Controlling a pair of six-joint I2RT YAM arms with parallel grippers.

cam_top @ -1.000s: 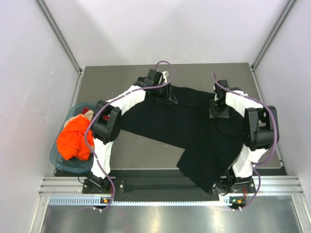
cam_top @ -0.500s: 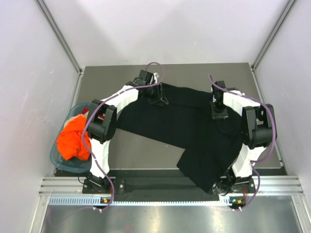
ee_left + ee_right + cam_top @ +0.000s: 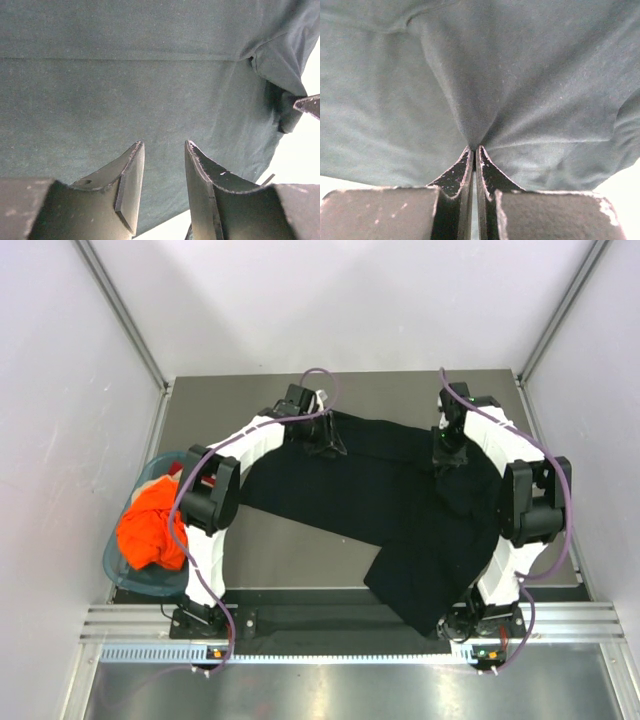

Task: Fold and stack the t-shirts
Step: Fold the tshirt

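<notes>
Black t-shirt: one, plain, spread across the grey table from centre-left to far right, with one part trailing over the near edge beside the right arm's base; the cloth lies mostly flat, creased towards the right. Left gripper: at the shirt's far-left edge, fingers spread apart with dark cloth showing in the gap below them, holding nothing. Right gripper: at the shirt's far-right edge, fingers pressed together on a small ridge of the black cloth, with folds radiating from the pinch. Orange t-shirt: one, crumpled, heaped in the teal basket at the table's left edge, well apart from the black shirt and both grippers
</notes>
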